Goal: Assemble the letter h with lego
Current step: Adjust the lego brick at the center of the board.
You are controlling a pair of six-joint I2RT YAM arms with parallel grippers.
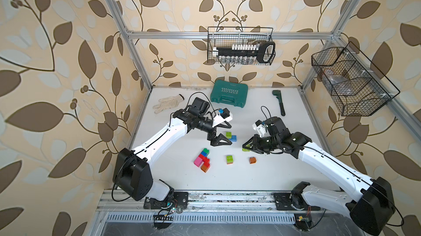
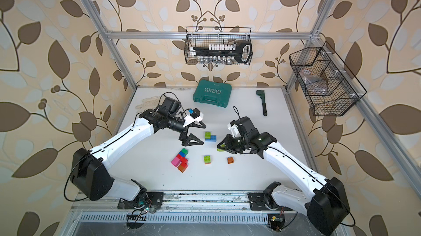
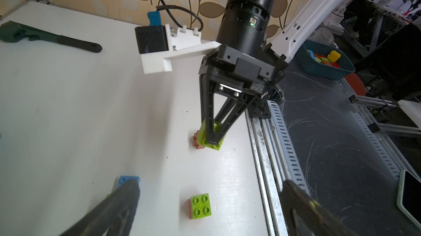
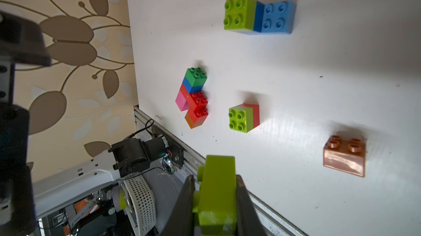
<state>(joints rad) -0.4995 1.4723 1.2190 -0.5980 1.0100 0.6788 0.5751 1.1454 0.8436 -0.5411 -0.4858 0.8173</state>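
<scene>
A: From where is the white table (image 1: 262, 178) viewed in both top views?
B: It is viewed from high above its front edge, steeply downward toward the back wall (image 1: 182, 64), from far off; nearly the same whole scene is covered by both.
A: And how are the wrist cameras aimed?
B: The left one is pointed low across the table at the right gripper (image 3: 211, 141), quite near. The right one is directed down past the lime brick (image 4: 218, 191), held just before the lens; the lime-topped stack (image 4: 243, 117) is shared by all four views
</scene>
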